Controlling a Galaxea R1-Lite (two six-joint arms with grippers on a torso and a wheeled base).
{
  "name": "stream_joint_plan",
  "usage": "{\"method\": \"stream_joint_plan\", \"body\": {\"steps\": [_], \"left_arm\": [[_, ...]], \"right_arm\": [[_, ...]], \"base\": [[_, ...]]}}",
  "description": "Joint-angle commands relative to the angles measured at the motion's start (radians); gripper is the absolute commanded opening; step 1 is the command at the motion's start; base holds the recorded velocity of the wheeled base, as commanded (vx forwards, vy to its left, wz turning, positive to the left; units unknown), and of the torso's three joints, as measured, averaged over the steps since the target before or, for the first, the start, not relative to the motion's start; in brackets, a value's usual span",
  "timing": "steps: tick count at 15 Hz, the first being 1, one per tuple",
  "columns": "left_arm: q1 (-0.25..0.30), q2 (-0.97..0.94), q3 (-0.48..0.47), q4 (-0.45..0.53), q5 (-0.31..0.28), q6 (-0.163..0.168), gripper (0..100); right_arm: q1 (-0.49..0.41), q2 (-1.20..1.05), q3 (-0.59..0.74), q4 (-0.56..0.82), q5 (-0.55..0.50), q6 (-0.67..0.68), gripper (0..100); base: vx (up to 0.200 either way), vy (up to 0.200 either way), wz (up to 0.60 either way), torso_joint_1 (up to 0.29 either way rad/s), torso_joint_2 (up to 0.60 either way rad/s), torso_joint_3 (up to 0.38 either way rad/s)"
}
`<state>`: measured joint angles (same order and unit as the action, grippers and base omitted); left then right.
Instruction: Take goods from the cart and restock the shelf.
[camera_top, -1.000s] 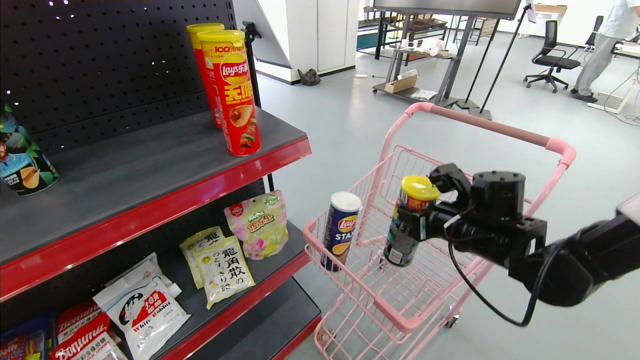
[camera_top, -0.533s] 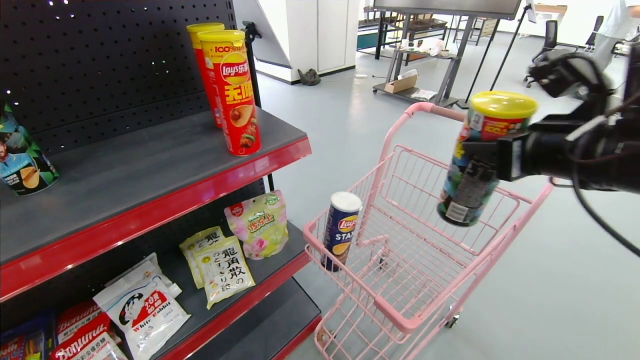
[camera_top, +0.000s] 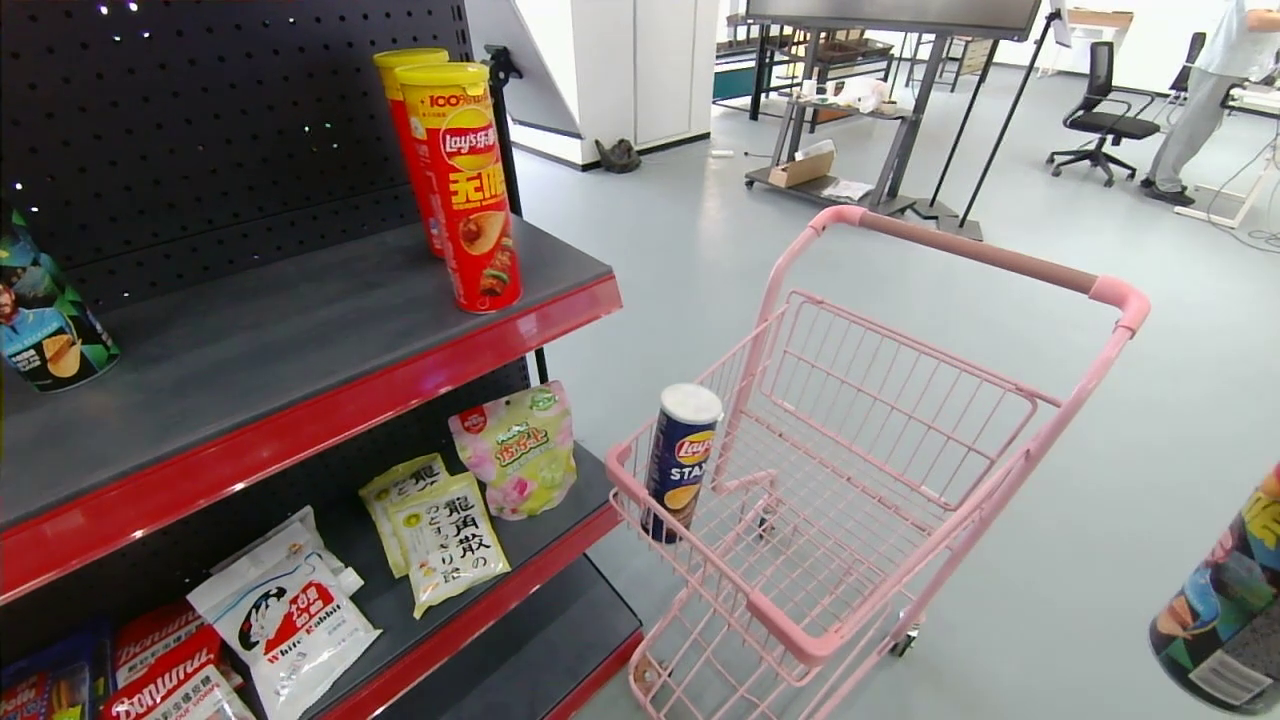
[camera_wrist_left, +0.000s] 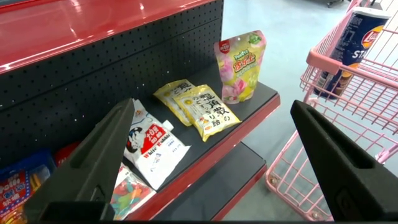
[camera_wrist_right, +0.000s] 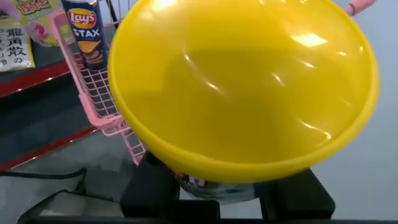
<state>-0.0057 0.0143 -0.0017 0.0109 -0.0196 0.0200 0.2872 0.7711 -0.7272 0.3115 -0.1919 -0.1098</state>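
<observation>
A colourful chip can (camera_top: 1215, 620) with a yellow lid (camera_wrist_right: 249, 87) hangs in the air to the right of the pink cart (camera_top: 960, 250), off the cart's right side. My right gripper (camera_wrist_right: 224, 193) is shut on this can, its black fingers (camera_wrist_right: 149, 190) pressing the body just under the lid. A blue chip can (camera_top: 680, 460) stands upright in the cart's front left corner. My left gripper (camera_wrist_left: 211, 104) is open with nothing between its fingers, and faces the lower shelf (camera_wrist_left: 249, 118) next to the cart.
Two tall red chip cans (camera_top: 460, 180) stand at the right end of the upper shelf (camera_top: 300, 330), and a dark can (camera_top: 45, 320) at its left. Snack bags (camera_top: 450, 530) lie on the lower shelf. Open floor lies right of the cart.
The right arm lifted the colourful can out of the cart, then swung right, so just the can's lower end shows at the head view's corner.
</observation>
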Motion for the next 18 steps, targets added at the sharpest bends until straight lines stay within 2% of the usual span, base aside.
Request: {"method": "stream_joint_plan", "body": {"steps": [1,8,18], "left_arm": [[0.000,0.003,0.000,0.000,0.000,0.000,100],[0.000,0.003,0.000,0.000,0.000,0.000,100],[0.001,-0.004,0.000,0.000,0.000,0.000,100]], "right_arm": [[-0.017,-0.079,0.035,-0.002,0.002,-0.002,0],[-0.025,-0.092,0.052,-0.006,0.011,-0.001,0],[-0.025,-0.093,0.063,-0.006,0.011,0.002,0]], "base": [[0.000,0.000,0.00,0.000,0.00,0.000],[0.000,0.000,0.00,0.005,-0.02,-0.014],[0.000,0.000,0.00,0.193,-0.51,-0.314]]}}
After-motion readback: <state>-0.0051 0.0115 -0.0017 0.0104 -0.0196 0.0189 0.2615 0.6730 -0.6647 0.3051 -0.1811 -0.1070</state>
